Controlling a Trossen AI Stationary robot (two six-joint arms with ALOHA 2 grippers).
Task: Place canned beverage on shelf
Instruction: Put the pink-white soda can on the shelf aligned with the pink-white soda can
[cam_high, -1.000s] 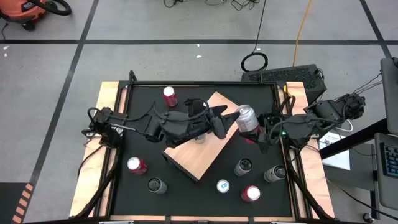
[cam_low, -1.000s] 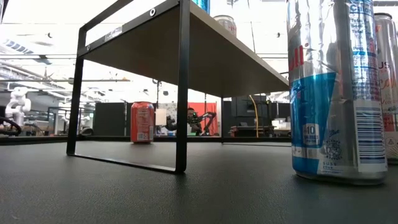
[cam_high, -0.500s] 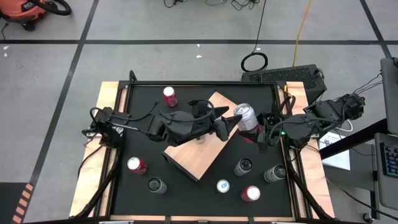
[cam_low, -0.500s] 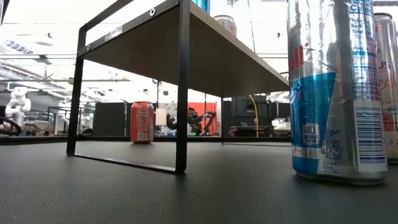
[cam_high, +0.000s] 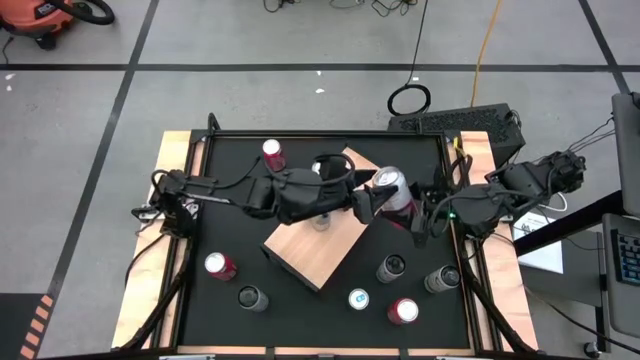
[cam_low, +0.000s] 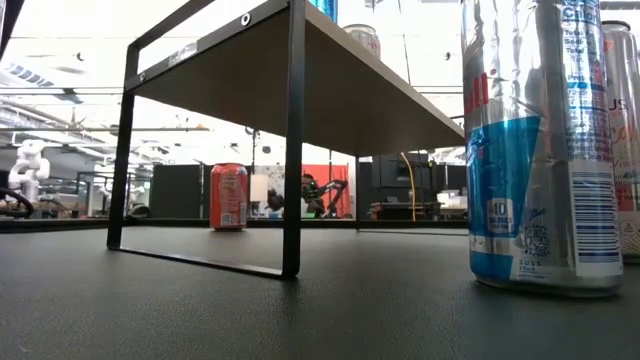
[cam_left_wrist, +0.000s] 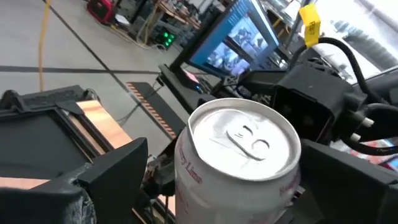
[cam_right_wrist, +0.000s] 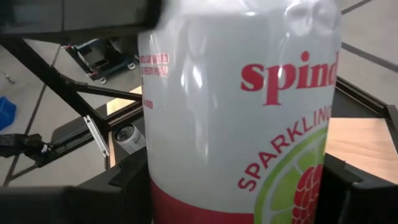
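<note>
Right now I've got a handoff in progress near the right edge of the desk (cam_high: 455, 230): my right hand (cam_high: 418, 212) is pinching the white sparkling-water can (cam_high: 391, 190) by its lower body, holding it upright just off the shelf's (cam_high: 318, 245) right corner. My left hand (cam_high: 362, 200) is spread wide with its fingers (cam_left_wrist: 109, 171) on either side of the can, not squeezing yet. To do this well I'd centre the left fingers on the can's mid-body, above the right hand's grip, so the two don't clash. Close left fully before I let go with right, or the can could tip. Two cans (cam_high: 321, 218) already stand on the shelf, so I'd aim for bare board beside them.
</note>
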